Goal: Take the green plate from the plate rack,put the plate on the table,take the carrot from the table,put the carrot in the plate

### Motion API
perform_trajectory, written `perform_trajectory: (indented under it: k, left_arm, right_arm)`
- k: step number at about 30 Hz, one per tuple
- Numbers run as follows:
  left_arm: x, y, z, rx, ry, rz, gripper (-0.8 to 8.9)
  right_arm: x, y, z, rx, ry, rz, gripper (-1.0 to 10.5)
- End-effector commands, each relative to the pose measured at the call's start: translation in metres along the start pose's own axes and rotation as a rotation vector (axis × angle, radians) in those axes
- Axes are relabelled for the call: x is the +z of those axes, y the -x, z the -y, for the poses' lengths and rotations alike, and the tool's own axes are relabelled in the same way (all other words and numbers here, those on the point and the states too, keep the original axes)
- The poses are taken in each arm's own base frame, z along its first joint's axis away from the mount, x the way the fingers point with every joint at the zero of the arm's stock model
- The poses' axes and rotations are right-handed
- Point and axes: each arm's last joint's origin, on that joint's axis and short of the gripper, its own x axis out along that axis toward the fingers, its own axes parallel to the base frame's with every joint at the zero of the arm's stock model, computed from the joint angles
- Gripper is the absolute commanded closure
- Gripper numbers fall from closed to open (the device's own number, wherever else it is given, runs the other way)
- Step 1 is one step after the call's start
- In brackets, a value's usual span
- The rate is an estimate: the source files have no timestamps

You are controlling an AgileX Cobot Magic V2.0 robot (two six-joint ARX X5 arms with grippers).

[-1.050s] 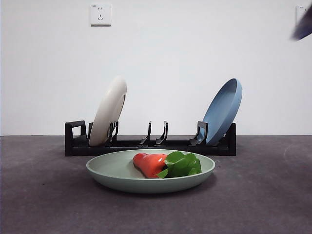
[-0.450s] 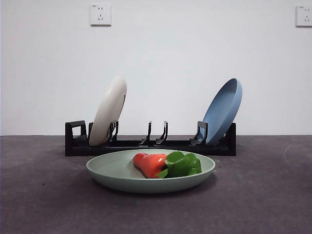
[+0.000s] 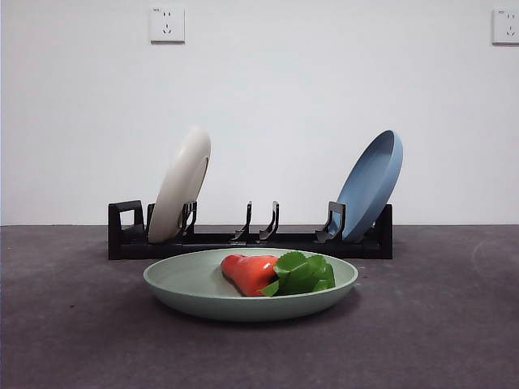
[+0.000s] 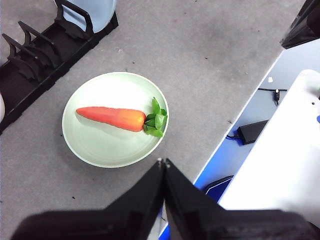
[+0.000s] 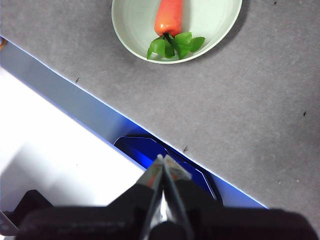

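Note:
The green plate (image 3: 195,284) lies flat on the dark grey table (image 3: 73,324) in front of the plate rack (image 3: 219,240). The carrot (image 3: 250,272) lies in the plate, leaves to the right; it also shows in the left wrist view (image 4: 111,118) and the right wrist view (image 5: 169,16). The plate shows there too (image 4: 100,145) (image 5: 135,20). My left gripper (image 4: 163,162) is shut and empty, high above the table's edge near the plate. My right gripper (image 5: 162,159) is shut and empty, pulled back past the table's edge. Neither shows in the front view.
A cream-white plate (image 3: 180,185) leans in the rack's left slot and a blue plate (image 3: 371,183) in its right slot; the middle slots hold nothing. Off the table's edge lie a white surface (image 4: 280,165), cables and a blue object (image 5: 145,150).
A dark arm tip at the top right corner of the front view one second ago has left the picture. The plate, carrot and rack have not moved.

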Motion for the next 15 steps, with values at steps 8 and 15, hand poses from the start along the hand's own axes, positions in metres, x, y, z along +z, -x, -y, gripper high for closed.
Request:
perform_trajectory:
  k: [8, 15]
  left_arm:
    - [-0.0006, -0.001, 0.0005, 0.0, -0.001, -0.001, 8.17]
    - [0.0017, -0.0005, -0.0017, 0.043, -0.011, 0.028, 8.16]
  right_arm:
    - [0.0002, 0.0002, -0.0003, 0.0, 0.003, 0.006, 9.5]
    - [0.0002, 0.0, -0.0003, 0.0, 0.003, 0.006, 9.5]
